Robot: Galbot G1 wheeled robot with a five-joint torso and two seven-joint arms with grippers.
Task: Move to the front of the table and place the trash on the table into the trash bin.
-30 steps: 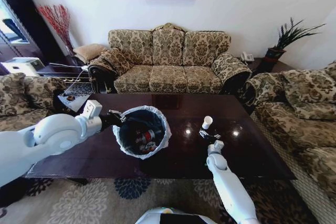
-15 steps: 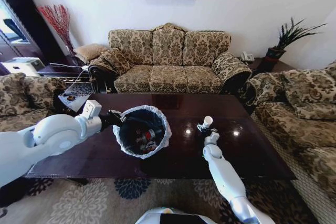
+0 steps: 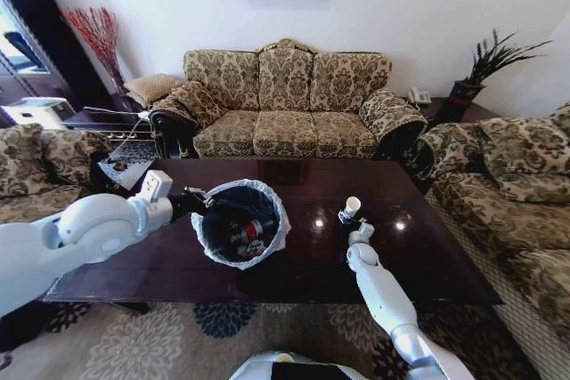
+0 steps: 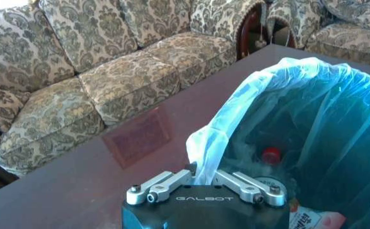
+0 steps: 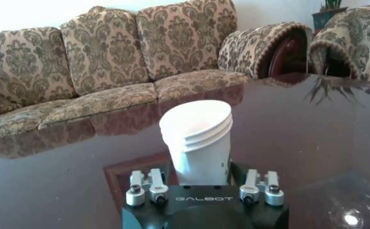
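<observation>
The glossy dark reddish-brown wooden table [image 3: 419, 255] stands in the middle of the room, ringed by patterned sofas. On its left half sits the round black trash bin with a thin white plastic liner ruffled over its rim [image 3: 239, 223]; down inside it lie a red-capped clear plastic bottle [image 4: 270, 156] and some crumpled wrappers. The left tool [image 3: 198, 201] is at the bin's far-left rim, its two metal fingers [image 4: 153, 186] pinched closed on a fold of the liner, so it holds the bin by the bag's edge. Over on the right half of the table a white ribbed paper cup [image 3: 353, 207] stands upright on the polished wood, well apart from the bin. The right tool [image 3: 347, 222] is reached out to it from the near side, and from the wrist camera the cup [image 5: 197, 140] sits squarely between the spread finger pairs [image 5: 145, 187], whose tips are hidden behind the tool body; they stand open around the cup's base, and I cannot tell whether they touch it.
</observation>
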